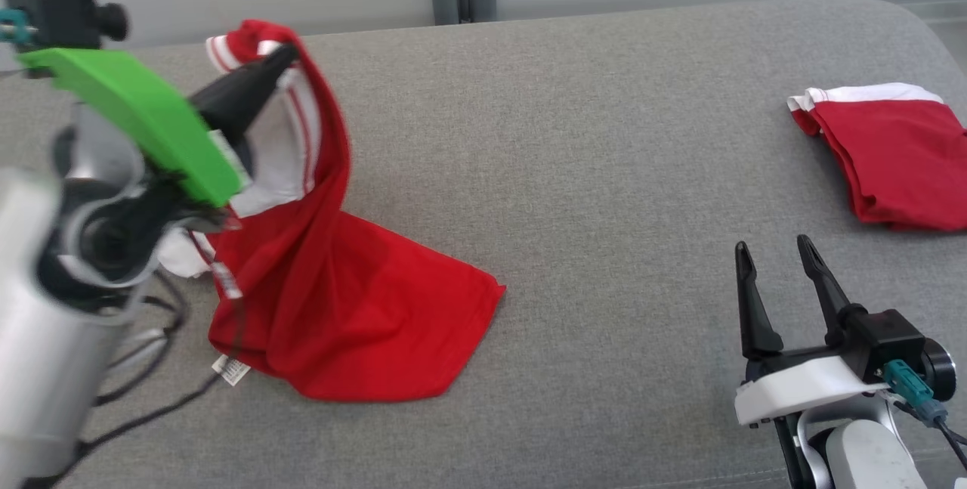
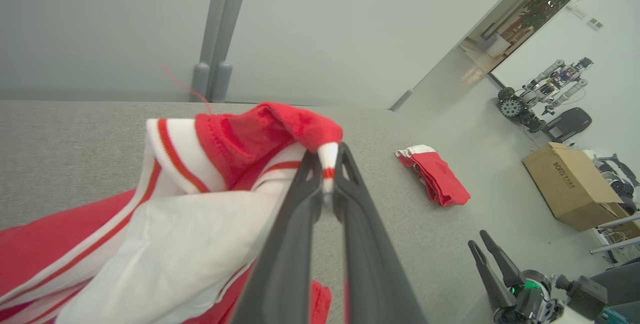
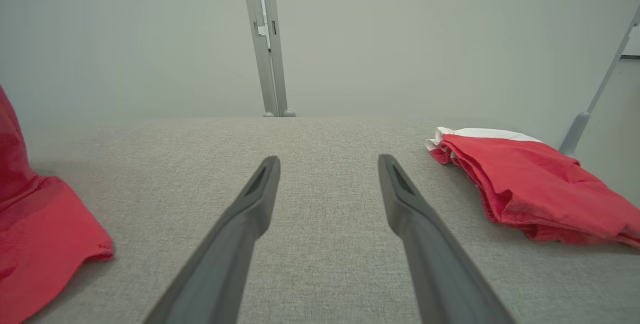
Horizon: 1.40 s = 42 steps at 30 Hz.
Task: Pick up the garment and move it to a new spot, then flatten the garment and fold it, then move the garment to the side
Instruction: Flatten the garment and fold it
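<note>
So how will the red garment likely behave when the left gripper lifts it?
Probably floppy: the garment hangs in folds from the left gripper, hem resting on the grey surface. Likely light, since a pinch on one striped edge carries it. It may bunch when dragged.

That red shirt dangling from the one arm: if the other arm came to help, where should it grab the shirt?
Probably the loose bottom corner of the red shirt, approached low from the robot's right. That corner lies on the grey surface, pointing toward the open right gripper and far from the striped trim that the left gripper pinches high, so the fingers could slide around it.
</note>
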### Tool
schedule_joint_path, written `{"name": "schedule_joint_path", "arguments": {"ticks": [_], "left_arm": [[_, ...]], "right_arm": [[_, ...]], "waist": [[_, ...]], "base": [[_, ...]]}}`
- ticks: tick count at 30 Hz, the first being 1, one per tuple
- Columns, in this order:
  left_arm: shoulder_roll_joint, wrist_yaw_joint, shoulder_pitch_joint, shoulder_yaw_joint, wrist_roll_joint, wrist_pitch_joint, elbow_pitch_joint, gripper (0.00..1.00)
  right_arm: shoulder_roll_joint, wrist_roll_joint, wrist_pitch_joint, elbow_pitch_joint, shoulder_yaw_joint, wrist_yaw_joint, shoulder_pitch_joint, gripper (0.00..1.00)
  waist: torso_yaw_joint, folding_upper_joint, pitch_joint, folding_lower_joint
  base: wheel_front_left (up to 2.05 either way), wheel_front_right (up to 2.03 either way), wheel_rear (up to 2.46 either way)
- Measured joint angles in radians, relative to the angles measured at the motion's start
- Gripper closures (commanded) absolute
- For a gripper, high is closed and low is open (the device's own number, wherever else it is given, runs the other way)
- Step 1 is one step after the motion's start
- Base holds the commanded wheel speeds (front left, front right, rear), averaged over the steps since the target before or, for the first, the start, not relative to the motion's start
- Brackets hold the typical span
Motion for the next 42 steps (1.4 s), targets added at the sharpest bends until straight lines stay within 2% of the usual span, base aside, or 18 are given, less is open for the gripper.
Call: {"name": "schedule_joint_path", "arguments": {"ticks": [4,7,10,12,17,24,28,31,32,33,34,39,42], "left_arm": [[-0.221,0.056,-0.022,-0.081,0.020,-0.071,0.048,1.00],[-0.360,0.080,-0.036,-0.161,0.077,-0.120,0.119,1.00],[-0.455,0.075,-0.084,-0.231,0.178,-0.199,0.218,1.00],[-0.506,0.061,-0.107,-0.253,0.207,-0.246,0.296,1.00],[-0.575,0.038,-0.169,-0.285,0.266,-0.323,0.483,1.00],[-0.614,0.026,-0.272,-0.296,0.307,-0.430,0.646,1.00],[-0.619,0.005,-0.288,-0.330,0.276,-0.439,0.681,1.00],[-0.621,-0.001,-0.286,-0.393,0.187,-0.439,0.639,1.00],[-0.622,-0.002,-0.283,-0.415,0.172,-0.438,0.630,0.90],[-0.623,-0.004,-0.279,-0.435,0.161,-0.436,0.624,0.58],[-0.624,-0.008,-0.275,-0.455,0.155,-0.433,0.626,0.00],[-0.623,-0.012,-0.273,-0.540,0.175,-0.407,0.680,0.00],[-0.622,-0.030,-0.274,-0.573,0.191,-0.404,0.663,0.00]], "right_arm": [[0.001,0.026,0.000,0.002,0.020,0.000,-0.036,0.00],[0.000,0.044,0.000,0.005,0.054,0.000,-0.067,0.00],[0.002,0.062,0.000,0.005,0.084,0.000,-0.111,0.00],[0.000,0.085,0.000,0.006,0.102,0.000,-0.133,0.00],[0.000,0.135,0.000,0.011,0.128,0.000,-0.157,0.00],[0.000,0.186,0.000,0.020,0.166,0.000,-0.158,0.00],[0.000,0.208,0.000,0.026,0.170,0.000,-0.158,0.00],[0.000,0.215,0.000,0.030,0.165,0.000,-0.155,0.00],[0.000,0.216,0.000,0.031,0.162,0.000,-0.154,0.00],[0.000,0.216,0.000,0.031,0.160,0.000,-0.153,0.00],[0.000,0.216,0.000,0.033,0.158,0.000,-0.153,0.00],[0.000,0.205,0.000,0.037,0.137,0.000,-0.145,0.00],[0.001,0.183,0.000,0.037,0.120,0.000,-0.136,0.00]], "waist": [[-0.020,0.0000,0.025,0.0000],[-0.046,0.0001,0.045,0.0000],[-0.080,0.0000,0.069,0.0000],[-0.107,0.0000,0.086,0.0000],[-0.191,0.0001,0.127,0.0000],[-0.320,0.0001,0.176,0.0001],[-0.390,0.0000,0.197,0.0000],[-0.446,0.0001,0.211,0.0000],[-0.457,0.0001,0.214,0.0000],[-0.464,0.0001,0.217,0.0000],[-0.469,0.0000,0.220,0.0001],[-0.454,0.0001,0.224,0.0000],[-0.426,0.0001,0.223,0.0000]], "base": [[0.00,0.00,0.00],[0.00,0.00,0.00],[0.00,0.00,0.00],[0.00,0.00,0.00],[0.00,0.00,0.00],[0.00,0.00,0.00],[0.00,0.00,0.00],[0.00,0.00,0.00],[0.00,0.00,0.00],[0.00,0.00,0.00],[0.00,0.00,0.00],[0.00,0.00,0.00],[0.00,0.00,0.00]]}}
